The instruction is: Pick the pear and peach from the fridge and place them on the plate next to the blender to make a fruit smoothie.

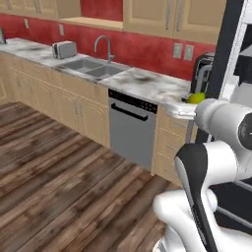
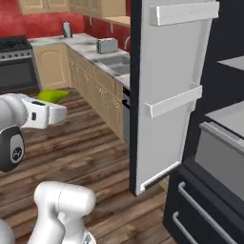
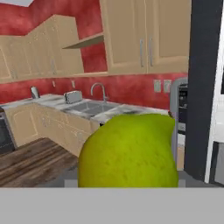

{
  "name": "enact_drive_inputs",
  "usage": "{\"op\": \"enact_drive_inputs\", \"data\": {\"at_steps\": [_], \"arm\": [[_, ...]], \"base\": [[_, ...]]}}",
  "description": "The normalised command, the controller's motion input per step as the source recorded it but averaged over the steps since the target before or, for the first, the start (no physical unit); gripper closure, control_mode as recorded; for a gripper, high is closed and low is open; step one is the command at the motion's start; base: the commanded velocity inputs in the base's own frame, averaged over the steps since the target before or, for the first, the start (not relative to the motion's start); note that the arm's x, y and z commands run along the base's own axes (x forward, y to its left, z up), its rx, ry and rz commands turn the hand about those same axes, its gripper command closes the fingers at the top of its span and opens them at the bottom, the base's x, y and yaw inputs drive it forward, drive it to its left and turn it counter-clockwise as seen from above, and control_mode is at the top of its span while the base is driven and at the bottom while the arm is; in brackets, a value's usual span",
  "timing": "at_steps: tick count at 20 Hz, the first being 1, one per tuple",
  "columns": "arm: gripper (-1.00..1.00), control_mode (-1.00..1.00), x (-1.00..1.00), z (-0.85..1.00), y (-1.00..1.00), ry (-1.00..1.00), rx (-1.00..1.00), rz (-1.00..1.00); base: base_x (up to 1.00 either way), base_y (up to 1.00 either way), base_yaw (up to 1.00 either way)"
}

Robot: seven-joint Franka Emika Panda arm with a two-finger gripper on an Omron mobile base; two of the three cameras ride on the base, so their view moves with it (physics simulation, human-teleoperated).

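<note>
Pear (image 3: 129, 151): yellow-green, carried at the front of the hand (image 2: 59, 102), out of the fridge (image 2: 209, 143) and up in the air above the wood floor (image 1: 59, 182). It took up most of the lower middle of the hand view and hid the fingertips. Whether the fingers were pinching it could not be told, though nothing else was seen under it. In the left base view it showed as a small green spot (image 1: 195, 98) just past the white wrist.

Fridge: black, door (image 2: 169, 90) swung wide, standing to the right of the hand; white door bins, grey shelves and drawers.

Surface (image 1: 142, 81): marbled, running ahead of the hand along the red wall, well apart from the pear.

Sink (image 1: 91, 66) with a curved tap (image 1: 103, 47): set in the surface, further along.

Toaster (image 1: 64, 49): beyond the sink.

Dishwasher (image 1: 132, 128): grey front, under the surface.

Dark grey appliance (image 1: 203, 71): standing at the near end of the surface beside the fridge door; partly hidden by the arm, kind unclear.

Stove (image 2: 16, 62): black, at the far left.
</note>
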Motion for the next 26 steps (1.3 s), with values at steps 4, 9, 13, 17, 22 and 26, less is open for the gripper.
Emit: {"op": "enact_drive_inputs", "data": {"at_steps": [4, 9, 13, 17, 22, 26], "arm": [[1.0, 1.0, 0.0, 0.0, 0.0, 0.0, 0.0, 0.0], [1.0, 1.0, 0.0, 0.0, 0.0, 0.0, 0.0, 0.0], [1.0, 1.0, 0.0, 0.0, 0.0, 0.0, 0.0, 0.0], [1.0, 1.0, 0.0, 0.0, 0.0, 0.0, 0.0, 0.0], [1.0, 1.0, 0.0, 0.0, 0.0, 0.0, 0.0, 0.0], [1.0, 1.0, 0.0, 0.0, 0.0, 0.0, 0.0, 0.0]], "base": [[0.98, 0.14, 0.65], [1.0, 0.16, 0.64], [0.96, 0.12, 0.7], [0.98, 0.13, 0.69], [1.0, 0.05, 0.69], [0.99, -0.01, 0.74]]}}
